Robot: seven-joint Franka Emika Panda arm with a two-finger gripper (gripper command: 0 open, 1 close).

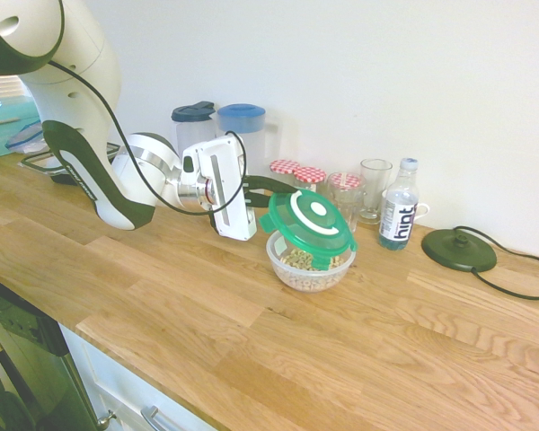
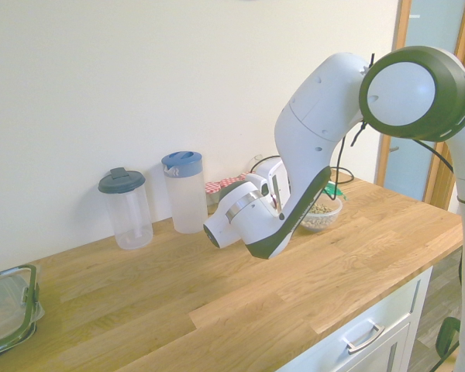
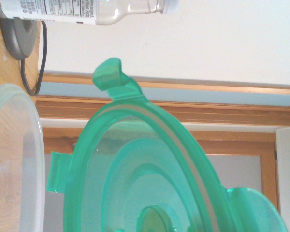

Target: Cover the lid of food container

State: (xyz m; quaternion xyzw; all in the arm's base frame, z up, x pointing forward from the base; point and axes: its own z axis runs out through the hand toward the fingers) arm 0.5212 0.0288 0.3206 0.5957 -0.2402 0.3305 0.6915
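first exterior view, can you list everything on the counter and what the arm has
lid: 1, green with white ring, tilted over the bowl, held by the jaws
food container: 1, clear with cereal, mid counter under the lid
jugs: 2, clear, one dark lid and one blue lid, at the wall
jars: 3, red-checked lids, behind the bowl
glass: 1, clear, beside the jars
water bottle: 1, clear with white label, right of the glass
round base: 1, dark, corded, far right
rectangular container: 1, dark-rimmed, counter's far end
gripper: 1, white, shut on the lid

I see bare worktop [image 1: 278, 350] in front of the food container [image 1: 310, 268]; behind it, jars [image 1: 310, 175], a glass [image 1: 375, 189] and a bottle [image 1: 399, 206] block passage.
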